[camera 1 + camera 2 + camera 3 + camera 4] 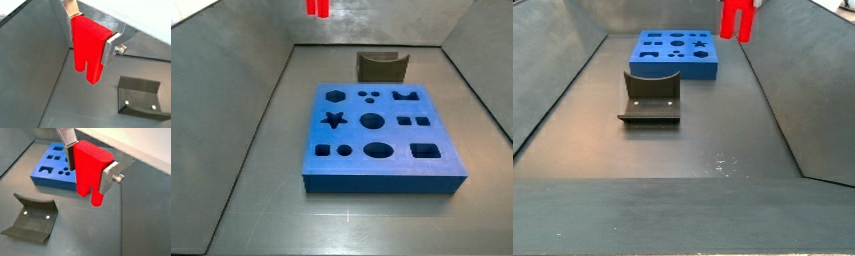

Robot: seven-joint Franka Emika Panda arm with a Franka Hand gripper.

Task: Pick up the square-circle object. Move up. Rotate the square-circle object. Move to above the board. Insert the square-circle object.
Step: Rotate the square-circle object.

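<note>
Board: you see the board (385,140) flat on the floor at mid-frame in a side view, its shaped holes all unfilled.
Square-circle object: the square-circle object (90,170) hangs in the air, at the top left edge (318,8) of that side view, well apart from the board.
Axis: its long axis is upright, the two legs pointing down.
Gripper: the gripper (93,31) is clenched on the block's upper part, silver fingers (112,49) on opposite faces.
Fixture: the fixture (651,96) stands just beside the board.
</note>
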